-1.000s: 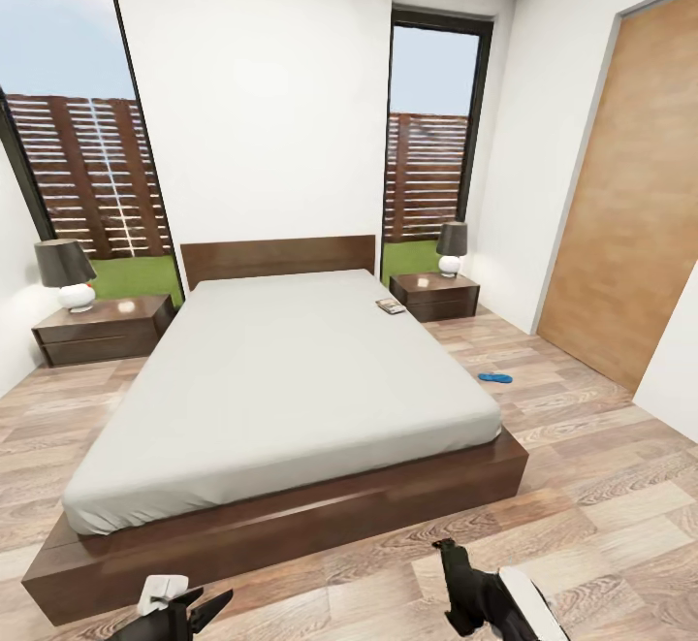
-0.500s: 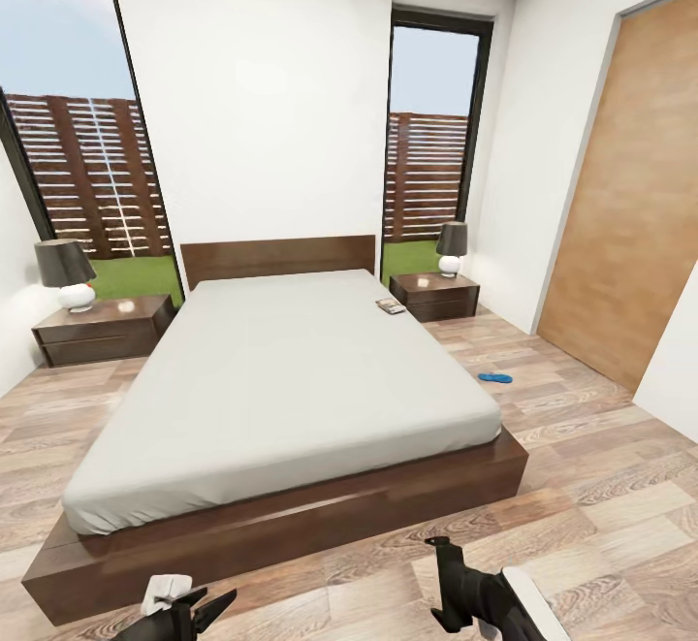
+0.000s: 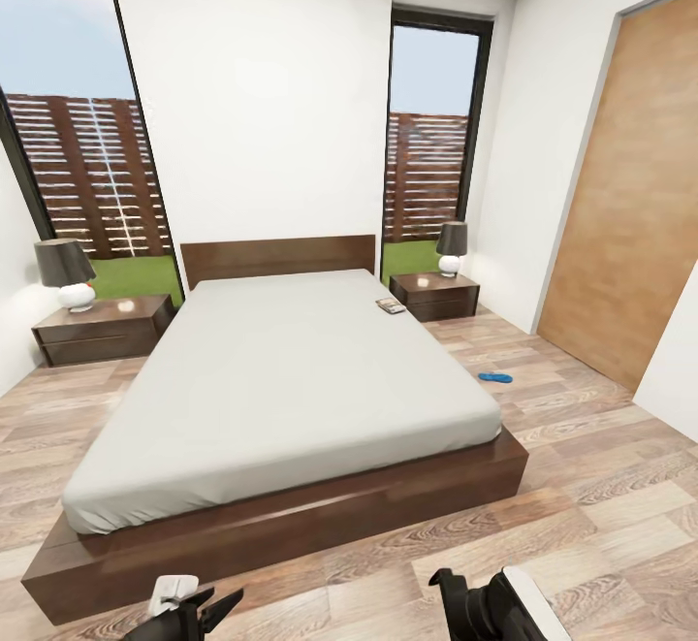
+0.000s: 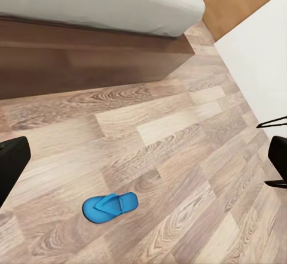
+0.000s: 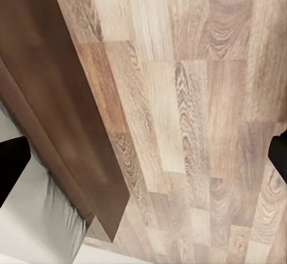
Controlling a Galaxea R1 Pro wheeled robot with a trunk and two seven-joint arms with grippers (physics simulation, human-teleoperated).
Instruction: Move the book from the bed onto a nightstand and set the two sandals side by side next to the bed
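Blue flip-flop sandal [image 4: 110, 207] lies flat on the wood-plank floor [image 4: 179, 144] at the bed's foot; a second sandal [image 3: 494, 377] sits off the bed's [image 3: 281, 379] right side. Book [image 3: 391, 306] rests by the mattress's right edge, near the right nightstand [image 3: 435, 297]. Left gripper [image 3: 199, 610] and right gripper [image 3: 456, 602] both spread, empty. Best approach: descend squarely over the thin, flat sandal, pinching its edge or strap.

Black left claw [image 3: 208, 612], black right claw [image 3: 456, 597] — white forearm casings
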